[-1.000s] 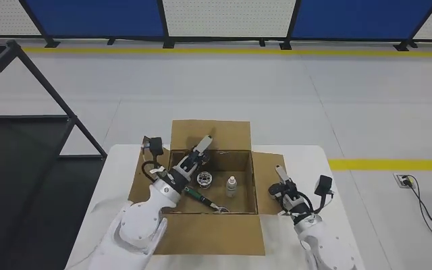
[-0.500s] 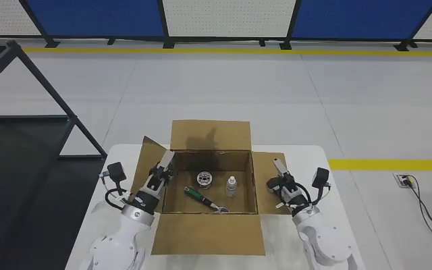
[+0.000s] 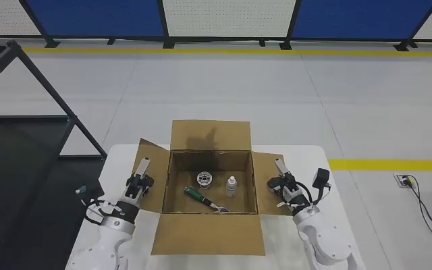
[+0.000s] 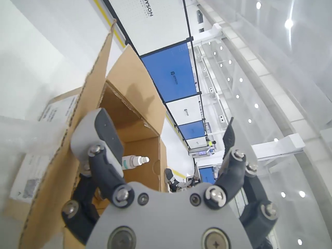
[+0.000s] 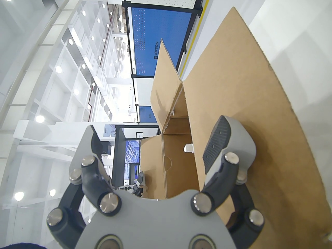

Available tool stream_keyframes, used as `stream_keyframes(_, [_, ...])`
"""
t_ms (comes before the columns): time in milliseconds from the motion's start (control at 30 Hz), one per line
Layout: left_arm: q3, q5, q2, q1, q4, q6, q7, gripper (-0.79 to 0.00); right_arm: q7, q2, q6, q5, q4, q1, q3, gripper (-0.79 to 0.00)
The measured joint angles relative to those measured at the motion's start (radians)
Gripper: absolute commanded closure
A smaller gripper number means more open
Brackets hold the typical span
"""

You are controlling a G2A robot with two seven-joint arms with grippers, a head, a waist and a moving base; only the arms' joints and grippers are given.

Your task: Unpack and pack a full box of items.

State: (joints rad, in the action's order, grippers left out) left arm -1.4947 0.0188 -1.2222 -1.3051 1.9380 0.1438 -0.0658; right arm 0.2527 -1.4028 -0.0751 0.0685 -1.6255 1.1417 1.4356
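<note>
left end effector (image 3: 142,167) has withdrawn from the box (image 3: 209,235), now just outside it, released, empty.

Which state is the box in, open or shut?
Open: the box has its four flaps folded outward, and the bottle inside is visible.

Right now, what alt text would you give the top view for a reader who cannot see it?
An open cardboard box sits on a white table, holding a small bottle, a round object and a green-handled tool. The left gripper and right gripper, both open, hover at its side flaps.
</note>
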Motion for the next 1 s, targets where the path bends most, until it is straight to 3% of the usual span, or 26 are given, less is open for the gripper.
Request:
stream_keyframes(567, [0.011,0.087,-0.012,0.054,-0.171,0.015,-0.032,-0.785,0.002,0.006,0.001,0.009,0.01,0.005,-0.003,-0.785])
stream_keyframes(1000, [0.012,0.074,-0.015,0.065,-0.171,0.004,-0.031,-0.785,0.001,0.01,0.004,0.013,0.019,0.001,-0.006,-0.785])
